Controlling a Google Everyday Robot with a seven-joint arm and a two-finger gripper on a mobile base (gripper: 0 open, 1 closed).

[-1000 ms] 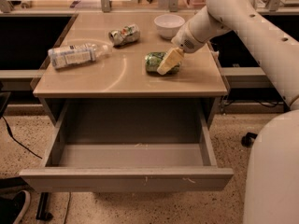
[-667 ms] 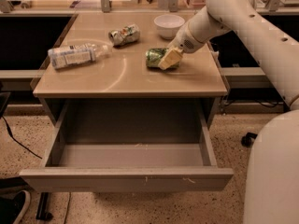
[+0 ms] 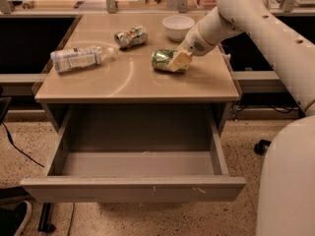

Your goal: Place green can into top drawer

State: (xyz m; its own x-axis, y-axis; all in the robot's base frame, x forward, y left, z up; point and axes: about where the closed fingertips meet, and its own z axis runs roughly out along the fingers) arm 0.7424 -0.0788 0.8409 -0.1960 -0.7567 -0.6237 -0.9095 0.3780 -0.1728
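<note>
- The gripper (image 3: 178,60) is low over the right-hand part of the table (image 3: 138,85), at the end of the arm (image 3: 246,18) that reaches in from the right rear.
- The green can (image 3: 161,59) lies on its side right of the table's middle. It is in front of the bowl (image 3: 178,26) and well apart from the other can (image 3: 131,36) and the bottle (image 3: 78,58).
- Its long axis runs roughly left to right across the table, with a shiny metal end facing left.
- The fingers (image 3: 180,59) appear closed on the green can at its right half. One pale finger lies across the near flank, and the other is hidden behind the can, so the grip is a judgement.
- The fingers cross the long axis rather than run along it, which suits a round body. The free left end sticks out past them.
- Whether the green can rests on the table or is just clear of it cannot be told.
- The drawer (image 3: 133,188) stands pulled fully out below the table's front edge, and nothing shows on its floor.
- The coming move turns on one relation: the drawer lies toward the viewer from the green can and lower down. The can probably has to rise, pass the front edge, then descend into the drawer.
- The likely risk is the protruding left end catching the table edge or a drawer wall on the way down.
</note>
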